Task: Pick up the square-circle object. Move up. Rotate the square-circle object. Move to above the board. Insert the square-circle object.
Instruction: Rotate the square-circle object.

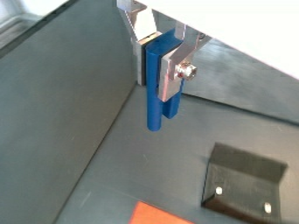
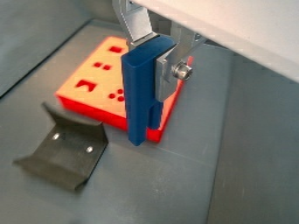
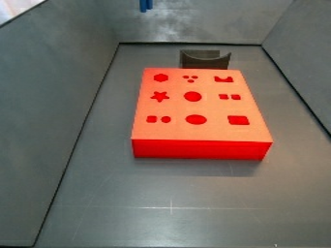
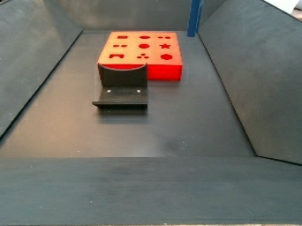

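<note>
While raised high, hand (image 2: 163, 54) pinches square-circle object (image 2: 145, 92) — hanging upright | board (image 2: 107, 77) well below

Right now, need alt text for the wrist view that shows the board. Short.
The gripper holds the square-circle object, a slim blue block, upright between its silver fingers above the grey floor. Behind it lies the red-orange board with cut-out holes; the dark fixture stands beside the board.

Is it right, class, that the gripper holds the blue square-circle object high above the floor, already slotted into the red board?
Not slotted. Both wrist views show the gripper holding the square-circle object in the air, clear of the board. The rest stands.
</note>
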